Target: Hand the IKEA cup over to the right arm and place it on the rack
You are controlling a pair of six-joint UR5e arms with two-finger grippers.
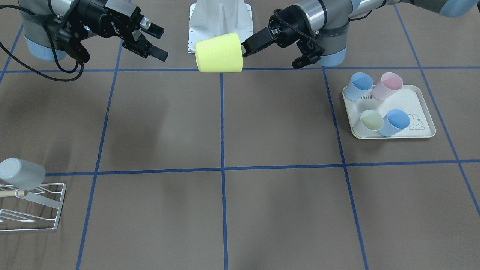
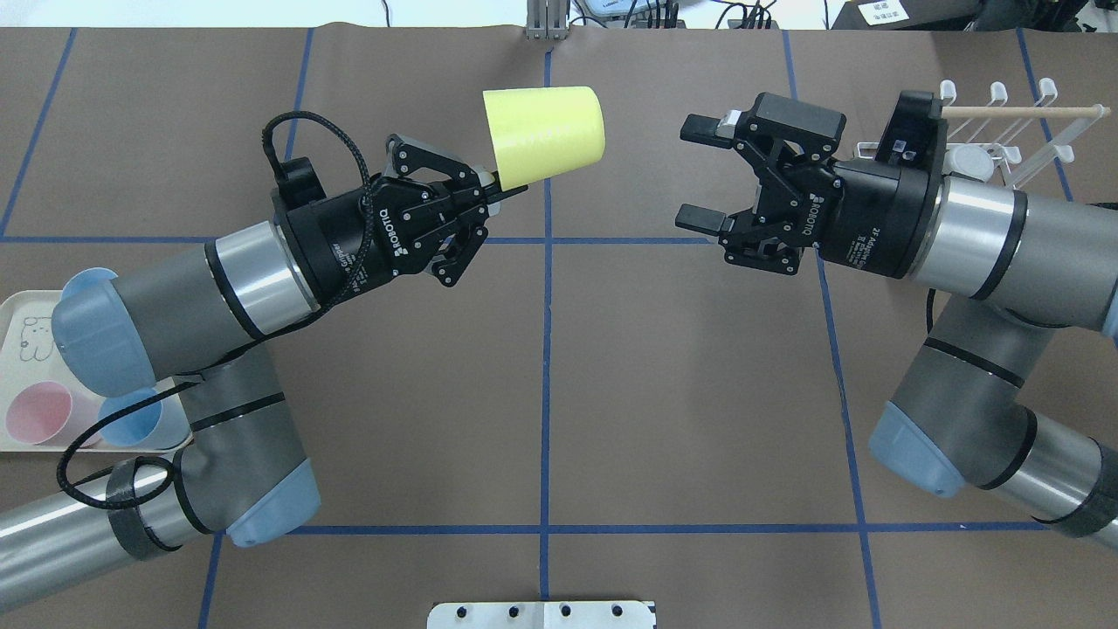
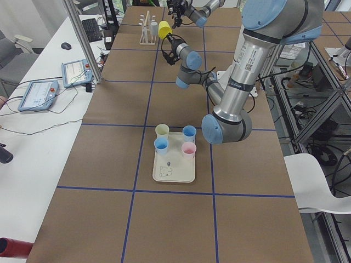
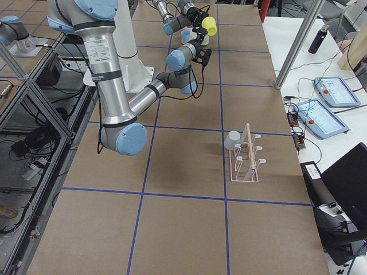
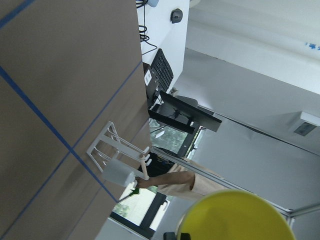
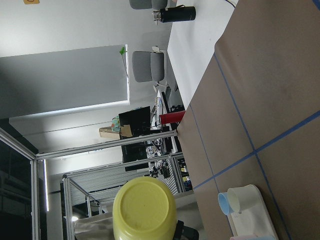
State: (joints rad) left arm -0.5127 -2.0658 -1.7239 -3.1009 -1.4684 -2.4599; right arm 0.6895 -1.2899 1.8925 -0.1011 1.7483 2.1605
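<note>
Left hand pinches cup, right hand apart

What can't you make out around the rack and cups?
Overhead view: the right arm hides part of the white wire rack and most of the pale grey cup on it.
Overhead view: the left arm and frame edge cut off the cream rabbit-print tray.
Left wrist view: bottom edge crops the lime-yellow plastic cup.

Yellow cup, white rack, brown table gridded in blue, cream tray with seemingly a rabbit print.
</note>
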